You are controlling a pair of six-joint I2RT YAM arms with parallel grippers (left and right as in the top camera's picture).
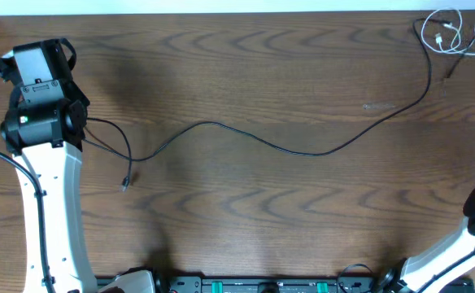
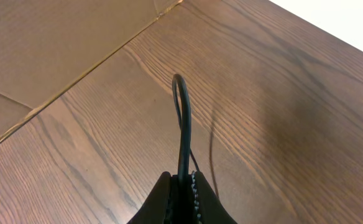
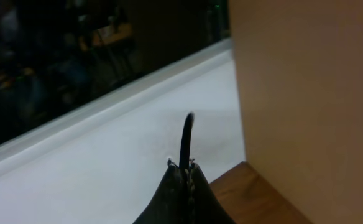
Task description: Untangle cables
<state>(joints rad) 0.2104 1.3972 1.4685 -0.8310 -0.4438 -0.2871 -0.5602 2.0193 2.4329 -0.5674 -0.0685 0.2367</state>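
Grip check: your left gripper point(image 2: 183, 182) is pinching a loop of the black cable point(image 2: 181, 118) above the table's point(image 1: 262, 220) left end, close to the cardboard point(image 2: 45, 50) along that edge. You can follow the cable in a wavy line across the middle of the table to its far right corner, where the white cord point(image 1: 445, 37) lies coiled. One plug end point(image 1: 124, 185) rests on the table's left half. Your right gripper point(image 3: 184, 167) is pressed together near the table's right edge. A short black stub point(image 3: 186, 134) rises between its tips, and you cannot tell what that is.
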